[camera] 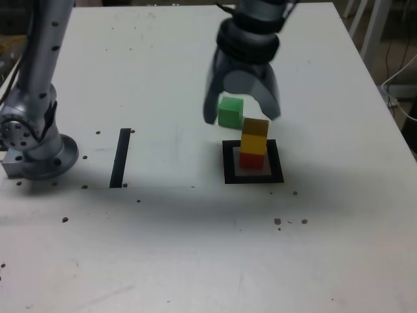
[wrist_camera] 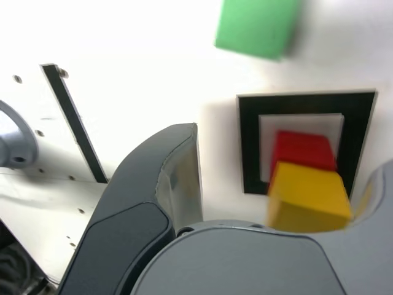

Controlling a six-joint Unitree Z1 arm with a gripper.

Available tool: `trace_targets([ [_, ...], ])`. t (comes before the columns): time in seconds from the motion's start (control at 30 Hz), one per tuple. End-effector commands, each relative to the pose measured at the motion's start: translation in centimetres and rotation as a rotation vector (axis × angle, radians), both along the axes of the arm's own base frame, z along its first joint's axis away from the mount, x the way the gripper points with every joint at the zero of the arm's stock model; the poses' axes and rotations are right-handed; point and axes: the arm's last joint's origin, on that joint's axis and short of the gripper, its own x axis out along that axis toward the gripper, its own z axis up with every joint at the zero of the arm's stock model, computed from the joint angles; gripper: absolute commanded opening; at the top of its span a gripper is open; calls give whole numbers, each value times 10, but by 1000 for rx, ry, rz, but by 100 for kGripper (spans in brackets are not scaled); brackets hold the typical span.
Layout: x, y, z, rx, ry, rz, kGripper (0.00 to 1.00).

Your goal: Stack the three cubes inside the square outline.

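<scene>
The yellow cube (camera: 255, 135) rests on the red cube (camera: 252, 160), and this stack stands inside the square outline (camera: 228, 163) on the white table. The green cube (camera: 230, 111) sits alone on the table just behind the outline. My gripper (camera: 242, 116) hangs open above and slightly behind the stack, its fingers spread wide and holding nothing. In the wrist view the yellow cube (wrist_camera: 307, 196) lies between the spread fingers of my gripper (wrist_camera: 285, 150), over the red cube (wrist_camera: 304, 150) in the square outline (wrist_camera: 249, 147), with the green cube (wrist_camera: 258, 27) beyond.
A straight black strip (camera: 120, 156) lies on the table toward the exterior view's left, also seen as the strip (wrist_camera: 73, 123) in the wrist view. The arm's base (camera: 32, 147) stands at the exterior view's far left. Small dark specks dot the table (camera: 195, 248).
</scene>
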Motion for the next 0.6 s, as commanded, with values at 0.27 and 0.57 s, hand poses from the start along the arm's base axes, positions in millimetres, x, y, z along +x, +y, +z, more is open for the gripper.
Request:
trace_targets([
  [0.27, -21, 43, -7, -16, -15, 11, 99],
  [0.57, -25, 69, -38, -44, 6, 24, 99],
])
